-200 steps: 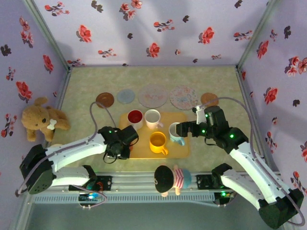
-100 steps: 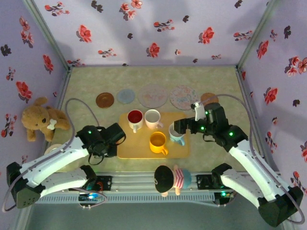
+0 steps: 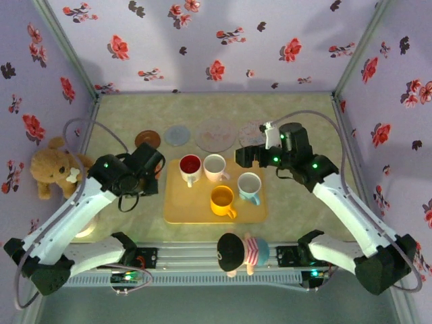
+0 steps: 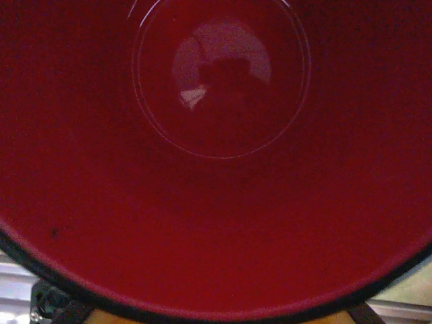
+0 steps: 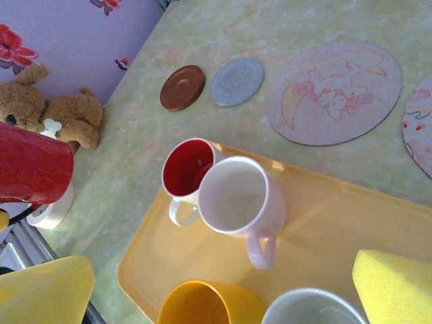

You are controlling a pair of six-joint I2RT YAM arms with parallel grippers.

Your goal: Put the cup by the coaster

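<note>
1. Red cup (image 5: 34,165): we find it lifted off the tabletop (image 3: 115,121), upright. It sits left of the tray (image 3: 202,210) and near the brown coaster (image 3: 147,140), apart from it.
2. Left hand (image 3: 147,162): closed on the red cup, whose red inside faces the wrist camera.
3. Right hand (image 3: 244,155): fingers spread wide, nothing between them, above the tray's far right corner.
4. Tray: we count four upright cups, a red-lined cup (image 3: 190,165) with a white cup (image 3: 214,164) just beside it, then a yellow cup (image 3: 221,199) and a blue cup (image 3: 249,183).
5. Beyond the tray, in a row: brown coaster, grey coaster (image 3: 178,135), two patterned mats (image 3: 214,135).
6. Bear (image 3: 57,169) by the left wall and doll (image 3: 236,253) at the near edge.
</note>
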